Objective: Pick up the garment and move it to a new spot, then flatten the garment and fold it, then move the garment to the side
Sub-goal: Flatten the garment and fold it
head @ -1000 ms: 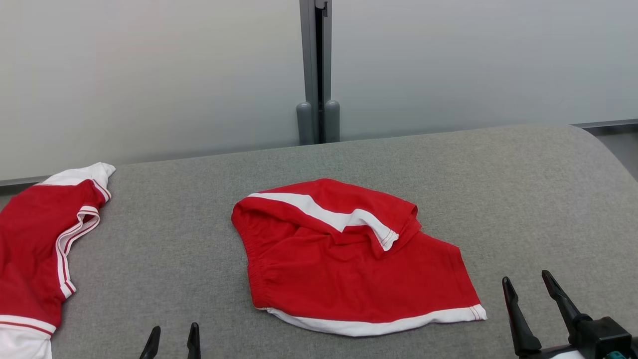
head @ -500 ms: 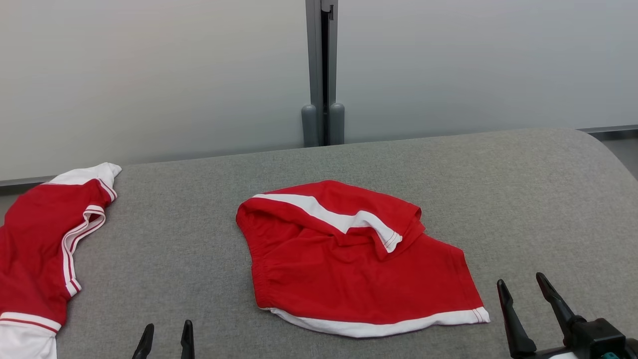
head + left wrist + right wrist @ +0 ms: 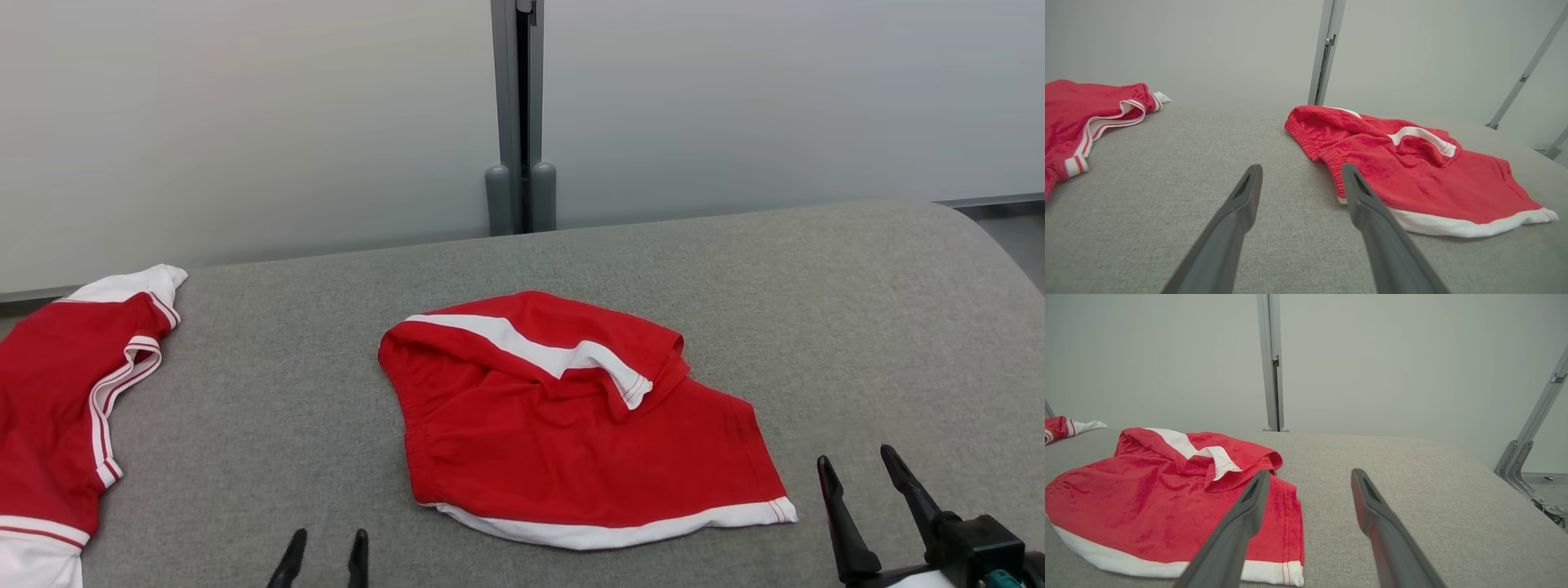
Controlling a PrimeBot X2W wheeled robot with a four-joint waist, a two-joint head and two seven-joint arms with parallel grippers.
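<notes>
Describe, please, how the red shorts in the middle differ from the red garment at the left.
The red shorts lie whole in the middle of the grey surface; the left garment lies at its left side, partly cut off in the head view. The shorts have two broad white bands; the left garment has narrow white-and-red striped trim. Both are red and white, and rumpled.

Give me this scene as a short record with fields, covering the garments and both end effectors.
surface: grey surface, padded fabric
target: red shorts, white-trimmed, middle, upper part folded over, not flat
other: second red garment, at left edge
left end effector: open, empty, not touching shorts
right end effector: open, empty, beside shorts' hem corner
</notes>
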